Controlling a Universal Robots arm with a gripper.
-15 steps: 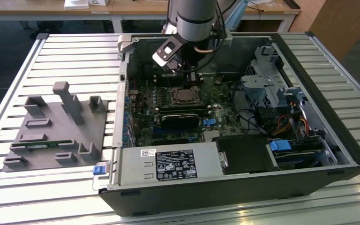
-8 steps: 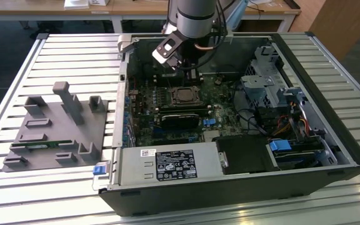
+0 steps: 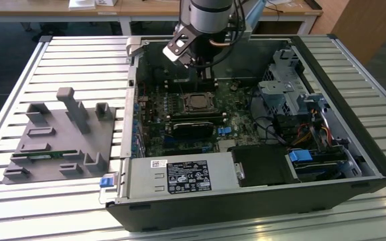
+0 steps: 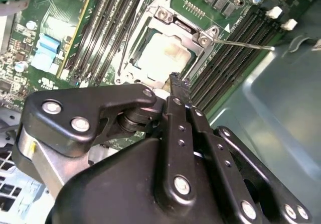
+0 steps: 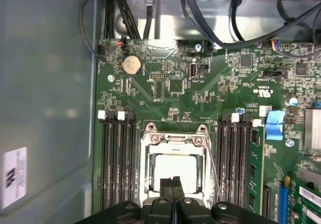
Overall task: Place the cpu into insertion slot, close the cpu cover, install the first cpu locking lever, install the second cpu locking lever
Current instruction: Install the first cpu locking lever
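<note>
The gripper (image 5: 173,183) hangs just over the slot (image 3: 198,102) on the green board (image 5: 165,91), in the upper middle of the exterior view. Its two black fingers (image 4: 176,91) are pressed together and hold nothing. The cpu (image 5: 173,164) lies in the slot. Its pale grey top shows through the window of the cover (image 5: 173,139), which lies flat over it. In the first wrist view the fingers hide one edge of the cpu. I cannot tell if the tips touch the cover. A thin wire lever (image 4: 246,44) sticks out sideways from one corner. In the exterior view the arm (image 3: 210,15) is cut off at the top edge, and the fingers are hard to pick out against the dark case (image 3: 247,201).
</note>
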